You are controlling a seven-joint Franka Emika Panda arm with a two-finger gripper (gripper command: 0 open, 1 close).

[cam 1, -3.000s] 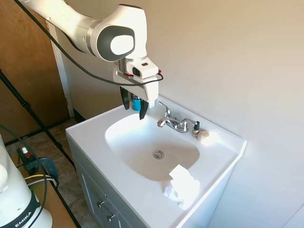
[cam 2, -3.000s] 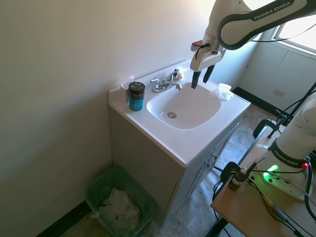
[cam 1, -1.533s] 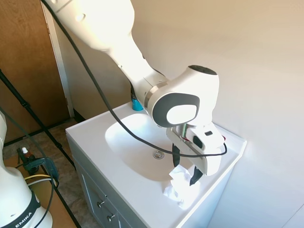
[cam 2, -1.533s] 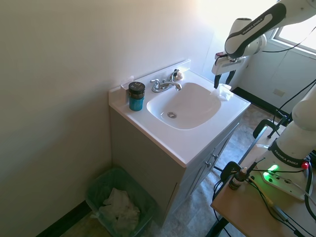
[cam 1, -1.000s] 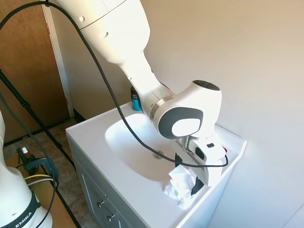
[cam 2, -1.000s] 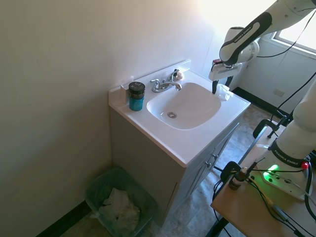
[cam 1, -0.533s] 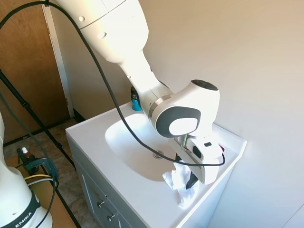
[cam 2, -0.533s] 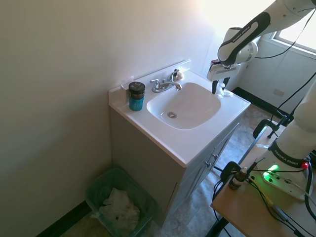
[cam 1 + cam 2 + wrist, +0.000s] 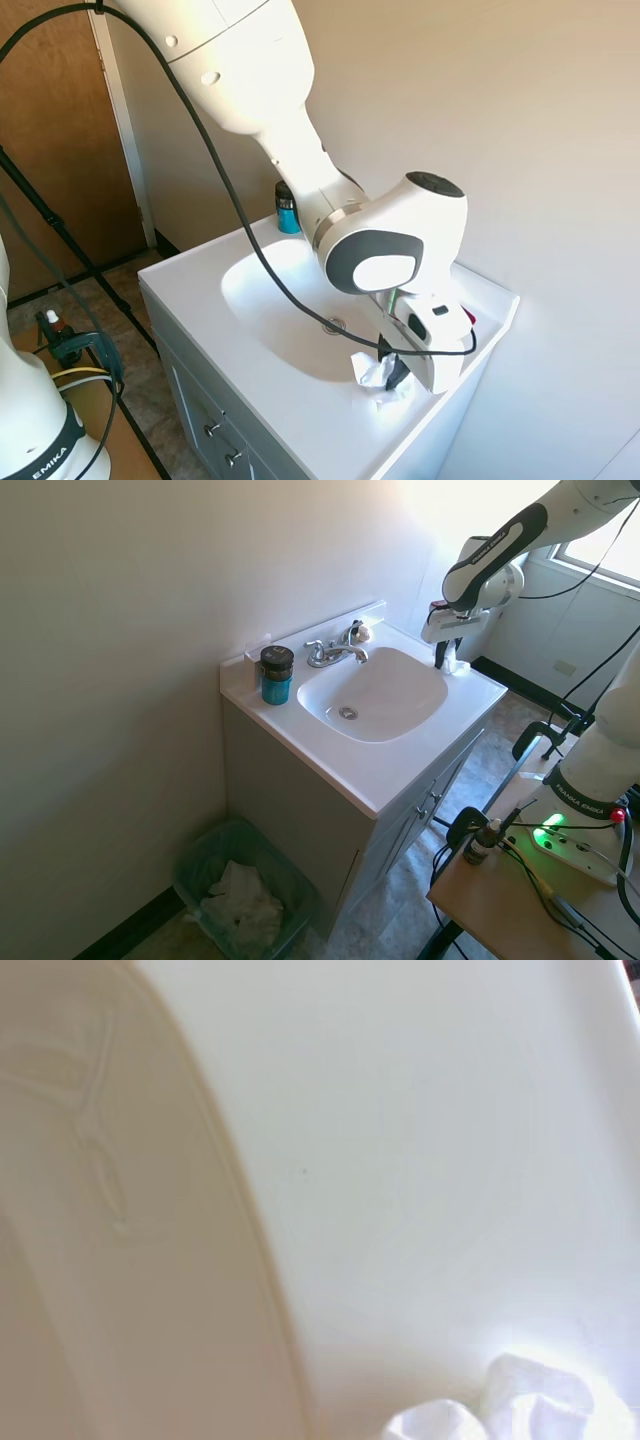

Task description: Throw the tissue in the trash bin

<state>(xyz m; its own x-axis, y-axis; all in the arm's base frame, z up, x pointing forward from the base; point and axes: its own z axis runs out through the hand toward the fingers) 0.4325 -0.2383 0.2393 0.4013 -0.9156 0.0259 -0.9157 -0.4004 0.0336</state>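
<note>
My tool [image 9: 393,374] is clenched on the tissue [image 9: 372,372] at the lower right of the first exterior frame, right at the bench [image 9: 290,400] beside the sink basin [image 9: 270,300]. The trash bin [image 9: 235,890] sits lower left in the second exterior frame.

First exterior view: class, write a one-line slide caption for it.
White arm's end effector pinches the crumpled tissue on the sink counter, beside the basin.
</note>
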